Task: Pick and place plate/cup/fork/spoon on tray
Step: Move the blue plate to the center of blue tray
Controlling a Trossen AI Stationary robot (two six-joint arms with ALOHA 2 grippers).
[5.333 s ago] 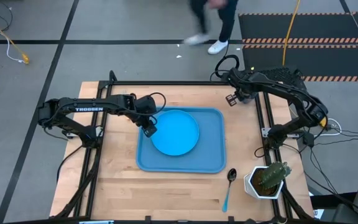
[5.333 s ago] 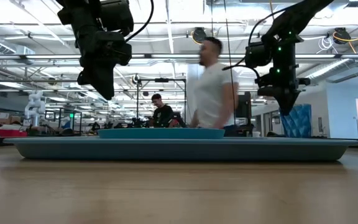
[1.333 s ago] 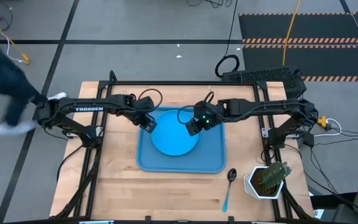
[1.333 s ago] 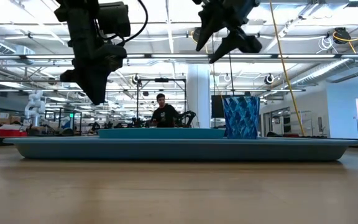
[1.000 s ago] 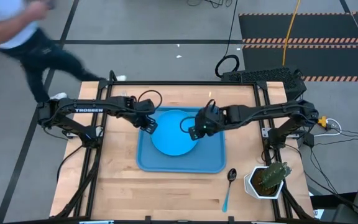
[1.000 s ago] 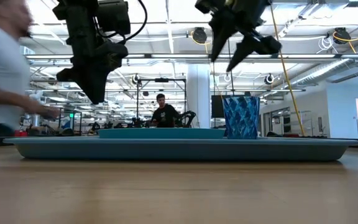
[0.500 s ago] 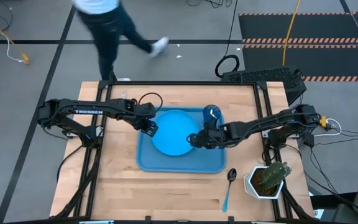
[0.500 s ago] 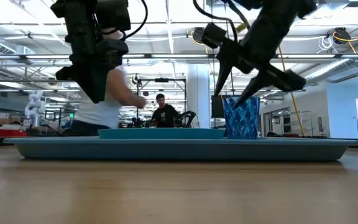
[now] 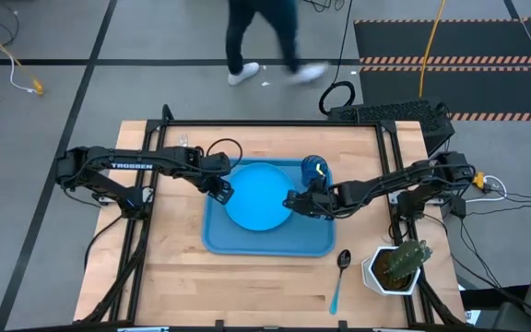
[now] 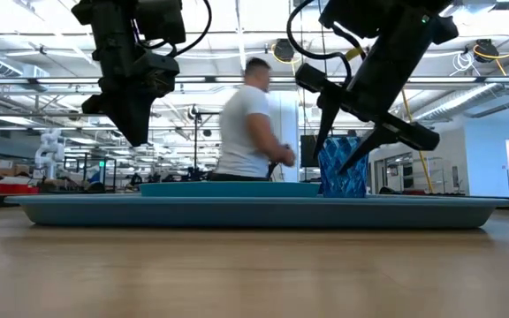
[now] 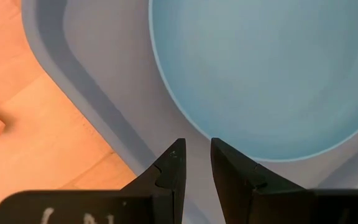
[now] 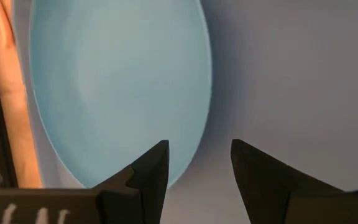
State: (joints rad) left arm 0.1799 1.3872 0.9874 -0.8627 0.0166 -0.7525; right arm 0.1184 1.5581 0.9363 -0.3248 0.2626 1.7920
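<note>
Plate (image 9: 259, 195) & cup (image 9: 313, 169) sit on tray (image 9: 316, 242); spoon (image 9: 339, 277) on surface just off tray, nr cactus pot (image 9: 396, 267); fork partly hidden behind L arm. R hand (image 9: 292, 202) wide, empty, over tray; L hand (image 9: 222, 191) narrow, empty, at plate edge. Next, prob.: R to spoon; needs low pinch on slim handle.

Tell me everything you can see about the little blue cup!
The small dark blue see-through cup looks like plastic, with a criss-cross pattern on its sides. It stands upright and looks empty, on the big blue rectangular tray, near the tray's far right corner, just beside the round bright blue plate. The right claw is open, close by but not holding it. Nothing but the tray touches it.
</note>
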